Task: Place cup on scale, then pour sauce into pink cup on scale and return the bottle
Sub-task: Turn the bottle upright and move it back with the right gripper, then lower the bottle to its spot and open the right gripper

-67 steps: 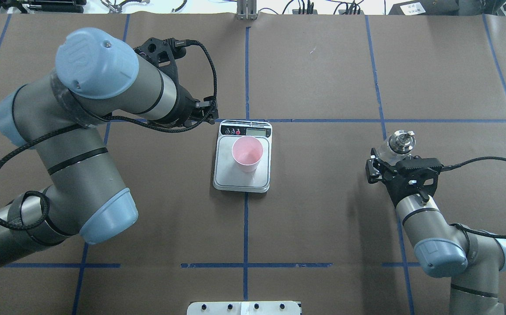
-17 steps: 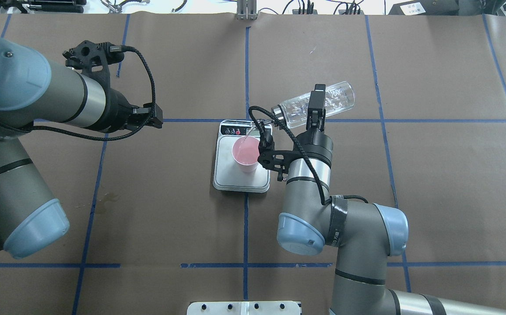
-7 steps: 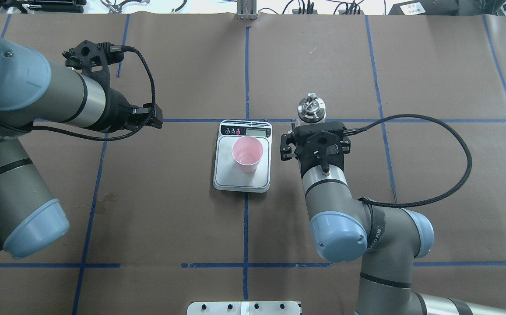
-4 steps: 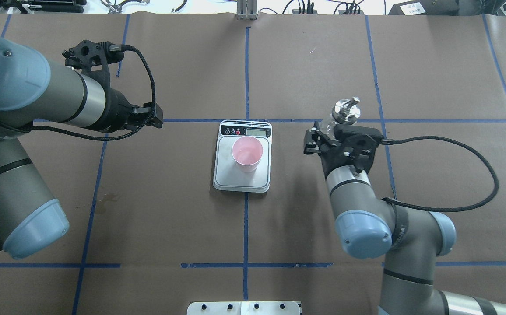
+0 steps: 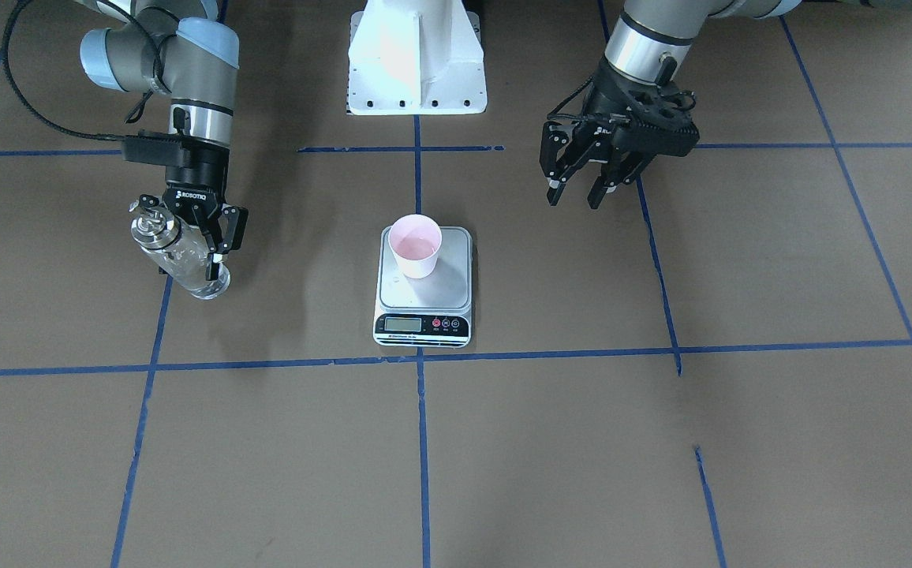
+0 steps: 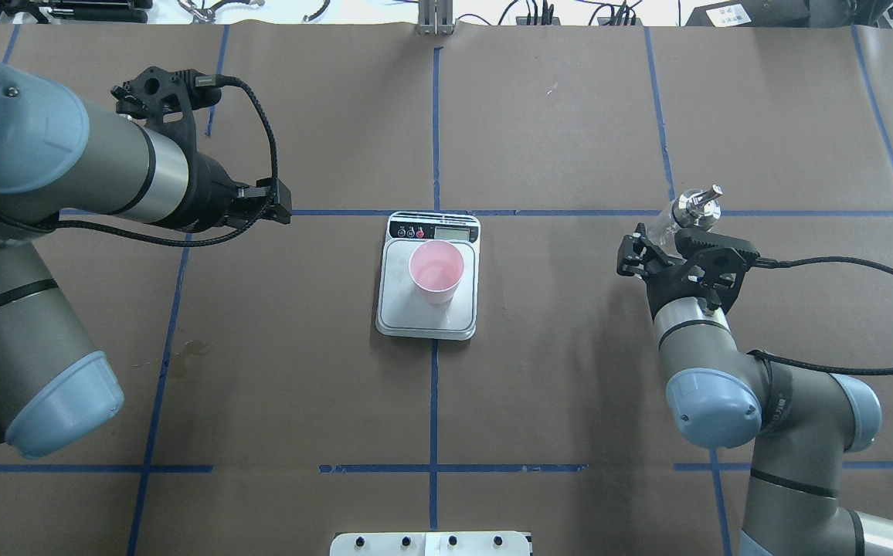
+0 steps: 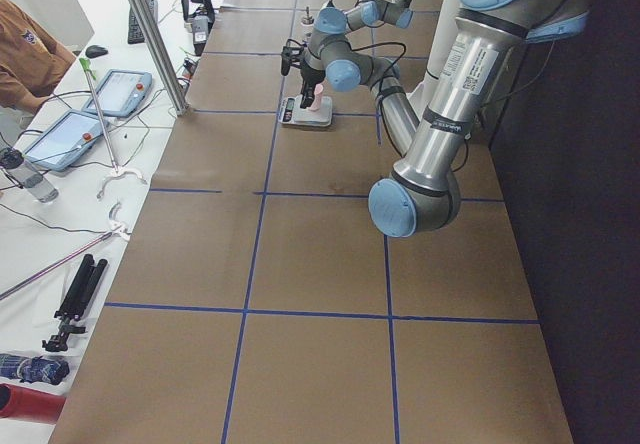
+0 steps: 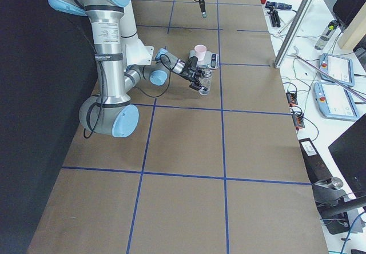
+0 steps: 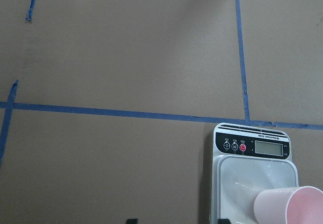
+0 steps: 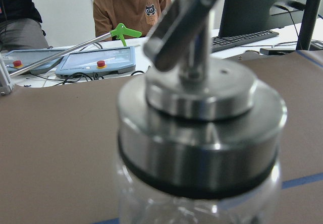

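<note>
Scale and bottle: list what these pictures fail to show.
Scale display reading: too small in exterior views, illegible in left wrist view.
Bottle base: touching table or not, unclear; right end effector covers its body overhead; right wrist view's bottom edge cuts it off.

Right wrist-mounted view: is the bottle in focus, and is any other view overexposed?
Right wrist-mounted: the bottle fills the frame, blurred, while the tablet behind is sharper. Exterior front-facing: the white robot base is blown out. Overhead exterior: the strip past the table is washed white.
</note>
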Controlling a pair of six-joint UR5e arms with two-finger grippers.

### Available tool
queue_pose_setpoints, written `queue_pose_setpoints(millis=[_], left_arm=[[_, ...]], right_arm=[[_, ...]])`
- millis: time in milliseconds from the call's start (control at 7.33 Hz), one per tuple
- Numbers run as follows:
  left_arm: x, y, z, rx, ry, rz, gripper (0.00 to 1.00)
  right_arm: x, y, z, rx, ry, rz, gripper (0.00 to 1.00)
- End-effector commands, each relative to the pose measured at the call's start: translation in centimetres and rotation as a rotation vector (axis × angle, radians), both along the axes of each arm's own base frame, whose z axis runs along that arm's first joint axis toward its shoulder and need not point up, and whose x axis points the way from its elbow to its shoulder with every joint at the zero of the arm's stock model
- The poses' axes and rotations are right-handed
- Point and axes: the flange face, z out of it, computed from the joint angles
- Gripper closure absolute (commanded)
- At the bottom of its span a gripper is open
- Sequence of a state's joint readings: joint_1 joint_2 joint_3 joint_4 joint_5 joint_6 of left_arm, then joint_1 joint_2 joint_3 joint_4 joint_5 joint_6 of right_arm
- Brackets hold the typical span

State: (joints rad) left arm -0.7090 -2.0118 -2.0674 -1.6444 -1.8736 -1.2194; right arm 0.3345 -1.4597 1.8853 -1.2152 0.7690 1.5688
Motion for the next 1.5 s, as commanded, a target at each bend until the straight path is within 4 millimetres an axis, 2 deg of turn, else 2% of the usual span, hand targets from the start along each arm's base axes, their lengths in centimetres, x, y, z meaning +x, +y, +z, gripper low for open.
queue_pose_setpoints(millis=[0, 818, 1364], left_arm=[[0.0, 0.0, -0.1, 0.002, 0.0, 0.001, 0.39], [0.0, 0.0, -0.3, 0.005, 0.004, -0.002, 0.39], [-0.1, 0.1, -0.2, 0.005, 0.002, -0.001, 0.39]], right_arm=[[0.0, 0.1, 3.4, -0.04, 0.045, -0.006, 1.0], [0.7, 0.4, 4.8, -0.065, 0.014, 0.024, 1.0], [-0.5, 2.8, 5.5, -0.067, 0.002, 0.001, 1.0]])
